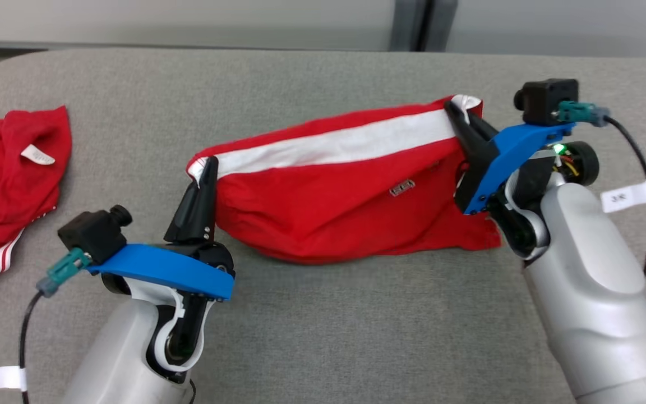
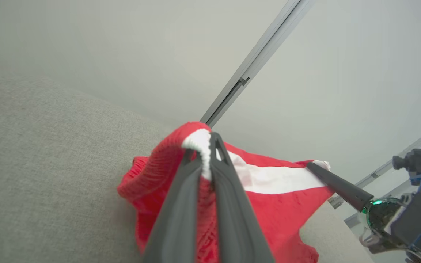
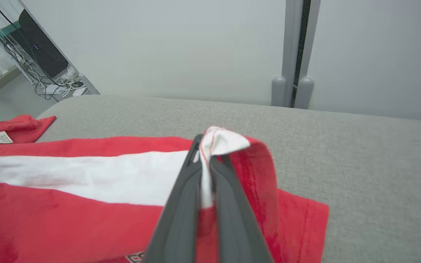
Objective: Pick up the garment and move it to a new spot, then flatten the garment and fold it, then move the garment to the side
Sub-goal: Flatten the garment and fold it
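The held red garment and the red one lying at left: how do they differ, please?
The held garment is stretched between the left end effector and right end effector; the side garment lies crumpled, untouched. The held garment shows a broad white band; the side garment, thin white stripes. Both are red.

We see garment (image 1: 328,207) red, broad white band along upper edge; second garment (image 1: 9,179) red, thin white stripes, white label (image 1: 37,154); surface (image 1: 323,325) grey, woven. We note left tool (image 1: 210,165), right tool (image 1: 453,109) black; brackets (image 1: 166,269) blue.
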